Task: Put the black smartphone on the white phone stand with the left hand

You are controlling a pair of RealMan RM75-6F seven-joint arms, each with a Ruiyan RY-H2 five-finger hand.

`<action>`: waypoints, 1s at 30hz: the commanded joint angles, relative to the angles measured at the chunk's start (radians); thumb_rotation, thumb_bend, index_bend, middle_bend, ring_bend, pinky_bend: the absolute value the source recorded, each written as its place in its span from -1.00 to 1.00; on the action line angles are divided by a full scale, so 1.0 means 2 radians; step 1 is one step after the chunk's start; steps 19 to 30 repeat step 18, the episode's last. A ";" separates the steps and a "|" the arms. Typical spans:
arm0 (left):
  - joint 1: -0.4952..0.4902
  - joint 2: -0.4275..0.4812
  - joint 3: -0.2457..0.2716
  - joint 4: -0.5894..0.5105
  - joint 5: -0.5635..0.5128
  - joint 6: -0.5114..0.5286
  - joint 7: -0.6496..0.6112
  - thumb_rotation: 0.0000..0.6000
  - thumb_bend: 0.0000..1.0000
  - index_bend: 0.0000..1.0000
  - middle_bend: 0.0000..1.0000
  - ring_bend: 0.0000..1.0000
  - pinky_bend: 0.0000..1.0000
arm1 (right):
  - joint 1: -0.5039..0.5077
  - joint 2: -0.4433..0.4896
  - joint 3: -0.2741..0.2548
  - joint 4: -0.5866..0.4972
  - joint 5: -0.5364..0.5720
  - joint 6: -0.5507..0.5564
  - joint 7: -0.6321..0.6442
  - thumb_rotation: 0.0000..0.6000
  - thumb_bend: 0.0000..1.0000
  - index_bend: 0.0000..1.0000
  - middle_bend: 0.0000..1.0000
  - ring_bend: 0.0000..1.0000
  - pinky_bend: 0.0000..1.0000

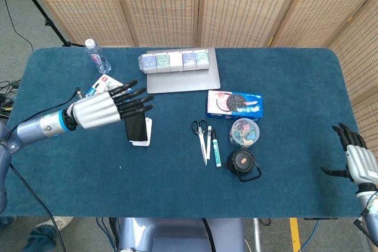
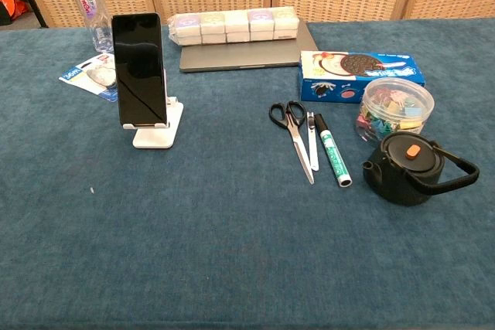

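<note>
The black smartphone (image 2: 140, 69) stands upright on the white phone stand (image 2: 158, 130), leaning back against it, its dark screen facing the chest camera. The left robot hand (image 1: 105, 108) hovers above the worktop (image 1: 177, 169), holding nothing, its dark fingers (image 1: 133, 100) stretched out and spread toward the phone's top edge, apart from it as far as the head view shows. Its forearm runs in from the left edge, nearly level. The right robot hand (image 1: 353, 157) hovers at the far right edge, fingers apart and empty. Scissors (image 2: 294, 125) and a marker (image 2: 331, 149) lie well right of the stand.
</note>
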 commanded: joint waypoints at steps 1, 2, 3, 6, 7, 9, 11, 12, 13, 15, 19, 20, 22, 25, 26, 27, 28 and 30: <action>0.068 0.028 -0.084 -0.158 -0.107 -0.016 -0.004 1.00 -1.00 -1.00 -1.00 -1.00 -0.91 | -0.002 0.002 -0.001 -0.001 -0.003 0.003 0.004 1.00 -1.00 -1.00 -1.00 -1.00 -1.00; 0.083 0.045 -0.093 -0.215 -0.125 -0.023 0.009 1.00 -1.00 -1.00 -1.00 -1.00 -0.93 | -0.003 0.003 -0.002 -0.001 -0.005 0.006 0.006 1.00 -1.00 -1.00 -1.00 -1.00 -1.00; 0.091 0.058 -0.098 -0.254 -0.136 -0.027 0.020 1.00 -1.00 -1.00 -1.00 -1.00 -0.94 | -0.004 0.004 -0.002 -0.001 -0.006 0.007 0.007 1.00 -1.00 -1.00 -1.00 -1.00 -1.00; 0.149 0.122 -0.111 -0.429 -0.220 -0.061 0.073 1.00 -1.00 -1.00 -1.00 -1.00 -0.98 | -0.009 0.010 -0.004 -0.001 -0.011 0.014 0.016 1.00 -1.00 -1.00 -1.00 -1.00 -1.00; 0.174 0.156 -0.110 -0.513 -0.261 -0.080 0.100 1.00 -1.00 -1.00 -1.00 -1.00 -0.99 | -0.011 0.013 -0.006 -0.001 -0.018 0.018 0.022 1.00 -1.00 -1.00 -1.00 -1.00 -1.00; 0.192 0.189 -0.110 -0.594 -0.304 -0.102 0.133 1.00 -1.00 -1.00 -1.00 -1.00 -1.00 | -0.012 0.014 -0.008 0.000 -0.023 0.021 0.026 1.00 -1.00 -1.00 -1.00 -1.00 -1.00; 0.212 0.205 -0.114 -0.644 -0.338 -0.115 0.142 1.00 -1.00 -1.00 -1.00 -1.00 -1.00 | -0.012 0.016 -0.009 -0.003 -0.027 0.023 0.026 1.00 -1.00 -1.00 -1.00 -1.00 -1.00; 0.222 0.209 -0.114 -0.661 -0.354 -0.124 0.134 1.00 -1.00 -1.00 -1.00 -1.00 -1.00 | -0.013 0.016 -0.010 -0.004 -0.027 0.023 0.024 1.00 -1.00 -1.00 -1.00 -1.00 -1.00; 0.234 0.215 -0.113 -0.678 -0.366 -0.137 0.120 1.00 -1.00 -1.00 -1.00 -1.00 -1.00 | -0.014 0.018 -0.011 -0.006 -0.028 0.024 0.022 1.00 -1.00 -1.00 -1.00 -1.00 -1.00; 0.250 0.221 -0.111 -0.690 -0.376 -0.151 0.102 1.00 -1.00 -1.00 -1.00 -1.00 -1.00 | -0.015 0.020 -0.012 -0.009 -0.029 0.026 0.018 1.00 -1.00 -1.00 -1.00 -1.00 -1.00; 0.273 0.221 -0.103 -0.690 -0.376 -0.164 0.087 1.00 -1.00 -1.00 -1.00 -1.00 -1.00 | -0.016 0.021 -0.013 -0.014 -0.030 0.030 0.011 1.00 -1.00 -1.00 -1.00 -1.00 -1.00; 0.273 0.221 -0.103 -0.690 -0.376 -0.164 0.087 1.00 -1.00 -1.00 -1.00 -1.00 -1.00 | -0.016 0.021 -0.013 -0.014 -0.030 0.030 0.011 1.00 -1.00 -1.00 -1.00 -1.00 -1.00; 0.273 0.221 -0.103 -0.690 -0.376 -0.164 0.087 1.00 -1.00 -1.00 -1.00 -1.00 -1.00 | -0.016 0.021 -0.013 -0.014 -0.030 0.030 0.011 1.00 -1.00 -1.00 -1.00 -1.00 -1.00; 0.273 0.221 -0.103 -0.690 -0.376 -0.164 0.087 1.00 -1.00 -1.00 -1.00 -1.00 -1.00 | -0.016 0.021 -0.013 -0.014 -0.030 0.030 0.011 1.00 -1.00 -1.00 -1.00 -1.00 -1.00; 0.273 0.221 -0.103 -0.690 -0.376 -0.164 0.087 1.00 -1.00 -1.00 -1.00 -1.00 -1.00 | -0.016 0.021 -0.013 -0.014 -0.030 0.030 0.011 1.00 -1.00 -1.00 -1.00 -1.00 -1.00; 0.273 0.221 -0.103 -0.690 -0.376 -0.164 0.087 1.00 -1.00 -1.00 -1.00 -1.00 -1.00 | -0.016 0.021 -0.013 -0.014 -0.030 0.030 0.011 1.00 -1.00 -1.00 -1.00 -1.00 -1.00; 0.273 0.221 -0.103 -0.690 -0.376 -0.164 0.087 1.00 -1.00 -1.00 -1.00 -1.00 -1.00 | -0.016 0.021 -0.013 -0.014 -0.030 0.030 0.011 1.00 -1.00 -1.00 -1.00 -1.00 -1.00; 0.273 0.221 -0.103 -0.690 -0.376 -0.164 0.087 1.00 -1.00 -1.00 -1.00 -1.00 -1.00 | -0.016 0.021 -0.013 -0.014 -0.030 0.030 0.011 1.00 -1.00 -1.00 -1.00 -1.00 -1.00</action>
